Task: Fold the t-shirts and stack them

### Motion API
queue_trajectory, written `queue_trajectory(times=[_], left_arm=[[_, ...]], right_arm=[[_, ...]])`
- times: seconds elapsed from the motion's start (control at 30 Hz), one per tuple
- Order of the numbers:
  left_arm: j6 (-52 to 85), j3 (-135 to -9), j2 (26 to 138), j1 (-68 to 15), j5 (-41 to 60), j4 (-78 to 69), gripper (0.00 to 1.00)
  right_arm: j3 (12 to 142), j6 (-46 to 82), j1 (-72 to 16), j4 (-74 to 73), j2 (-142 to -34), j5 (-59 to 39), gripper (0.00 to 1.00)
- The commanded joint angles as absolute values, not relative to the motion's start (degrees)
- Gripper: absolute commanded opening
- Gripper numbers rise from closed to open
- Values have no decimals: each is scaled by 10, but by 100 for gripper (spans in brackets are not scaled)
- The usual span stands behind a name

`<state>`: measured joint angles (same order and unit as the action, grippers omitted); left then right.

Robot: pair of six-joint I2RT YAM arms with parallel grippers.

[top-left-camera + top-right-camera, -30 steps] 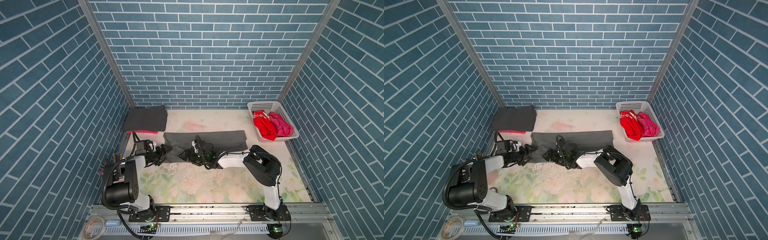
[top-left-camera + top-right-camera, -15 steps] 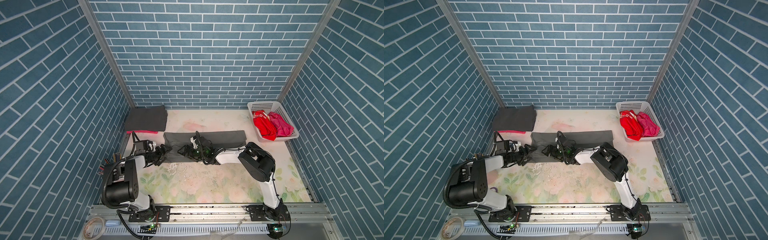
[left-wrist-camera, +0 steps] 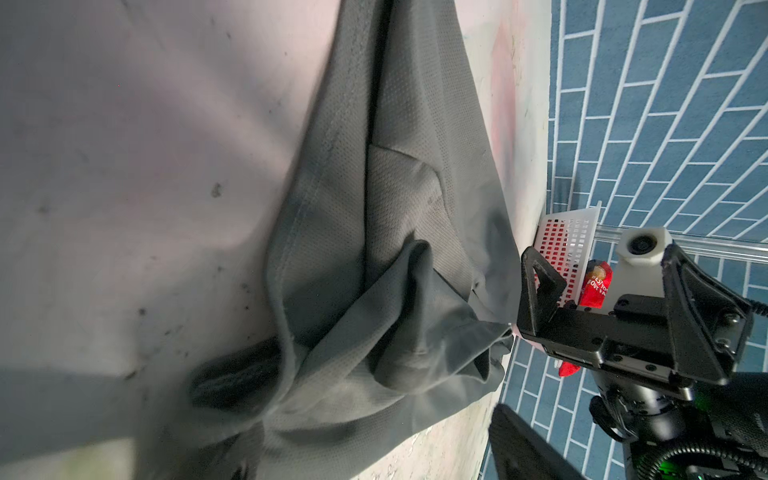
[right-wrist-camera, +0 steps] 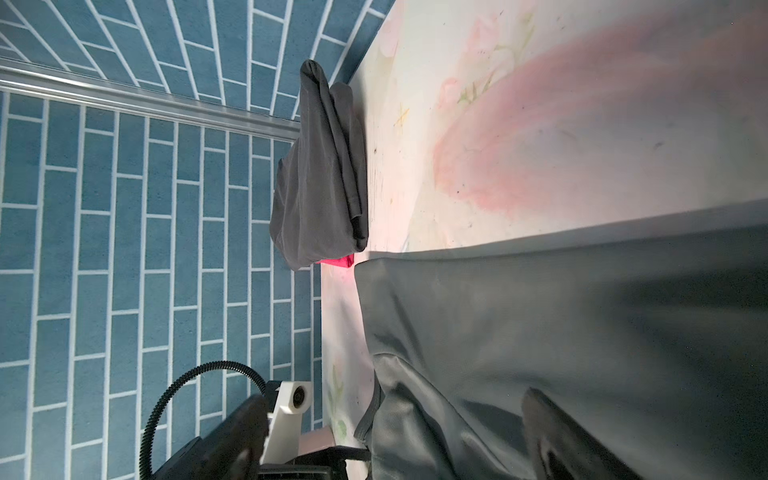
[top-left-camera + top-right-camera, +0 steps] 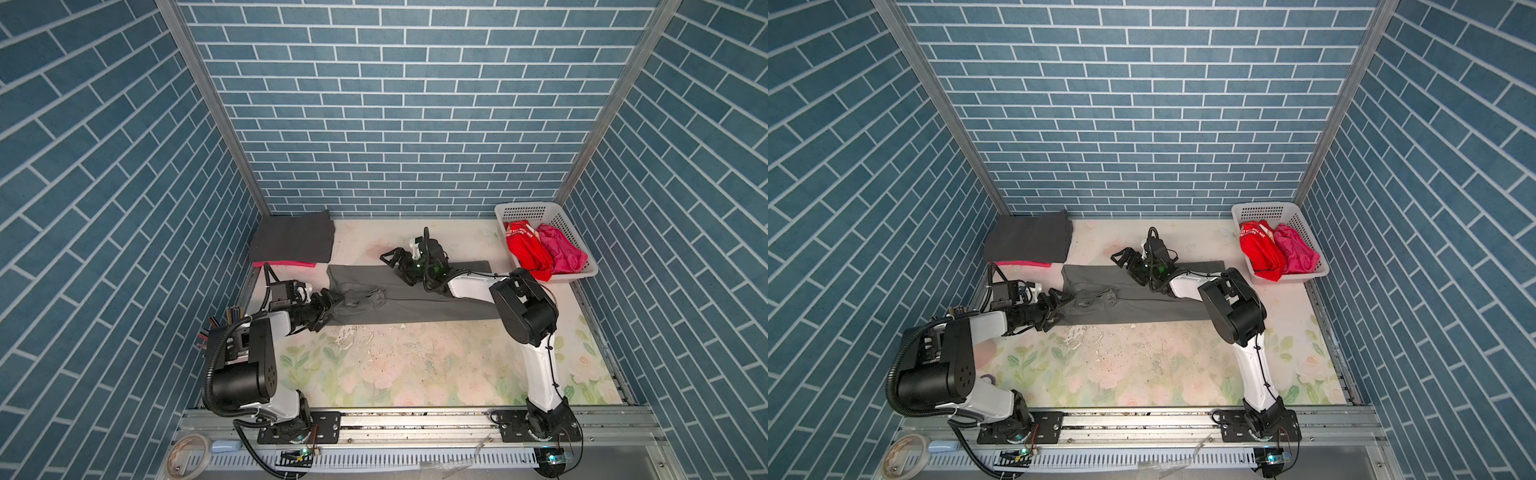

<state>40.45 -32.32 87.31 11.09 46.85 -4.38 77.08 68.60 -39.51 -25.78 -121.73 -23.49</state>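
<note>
Mid-grey cloth, a t-shirt (image 5: pixel 407 311) folded into a long strip, lay across the far half of the floral table (image 5: pixel 415 365), its left end bunched. The left gripper (image 5: pixel 328 305) sat at that bunched end, jaws spread wide with cloth between the fingers but not pinched. The right gripper (image 5: pixel 397 266) hung over the strip's far edge near the middle, jaws equally wide and empty. In the far left corner a folded charcoal t-shirt (image 5: pixel 293 241) rested on a magenta t-shirt (image 5: pixel 286 264), whose edge showed beneath. At far right a white perforated basket (image 5: pixel 528 206) held a red t-shirt (image 5: pixel 525 249) with white lettering and a crumpled pink t-shirt (image 5: pixel 559 253).
</note>
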Motion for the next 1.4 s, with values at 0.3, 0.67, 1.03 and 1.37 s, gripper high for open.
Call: queue_trajectory(times=[0.3,0.67,1.03,1.37], left_arm=[[412,-306,911,132,458,-43,87],[417,-298,912,136,472,-52,88],[423,-294,920,147,479,-61,87],[420,-292,921,147,476,-57,87]], right_arm=[[649,724,-529,-334,-1125,-243,96],[755,734,-551,-330,-1245,-262,96],[794,769,-542,-351,-1302,-270,96],[874,738,-471,-300,-1327,-273,96]])
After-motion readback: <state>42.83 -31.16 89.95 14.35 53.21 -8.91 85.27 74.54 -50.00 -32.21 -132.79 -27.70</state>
